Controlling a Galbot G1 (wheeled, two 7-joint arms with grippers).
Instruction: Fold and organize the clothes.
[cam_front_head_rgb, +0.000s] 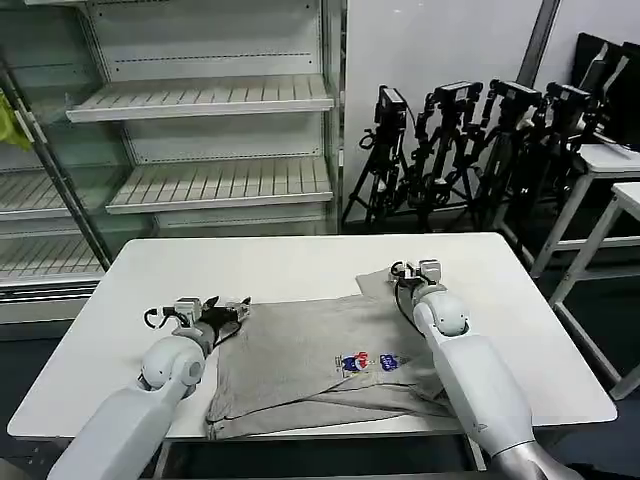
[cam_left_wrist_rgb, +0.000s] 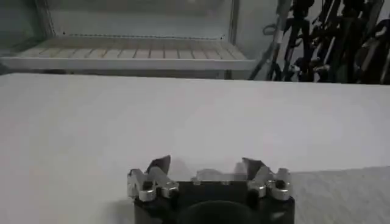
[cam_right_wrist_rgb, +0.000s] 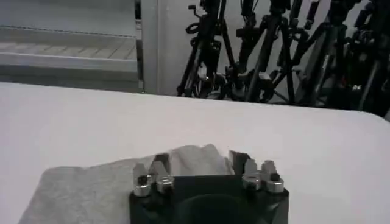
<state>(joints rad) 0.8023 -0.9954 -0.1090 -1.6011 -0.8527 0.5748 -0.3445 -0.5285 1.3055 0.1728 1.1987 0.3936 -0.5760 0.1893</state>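
Our left gripper (cam_front_head_rgb: 232, 311) had its jaws nearly shut at the near-left edge of the T-shirt (cam_front_head_rgb: 320, 365); our right gripper (cam_front_head_rgb: 412, 271) stood released over the far-right sleeve. The shirt lay flat on the white surface (cam_front_head_rgb: 300, 265) between them, long axis running left to right, so each arm was nearest its own end.

head camera high above table (cam_front_head_rgb: 300, 262), wrist cameras low, facing shelves (cam_front_head_rgb: 200, 100)
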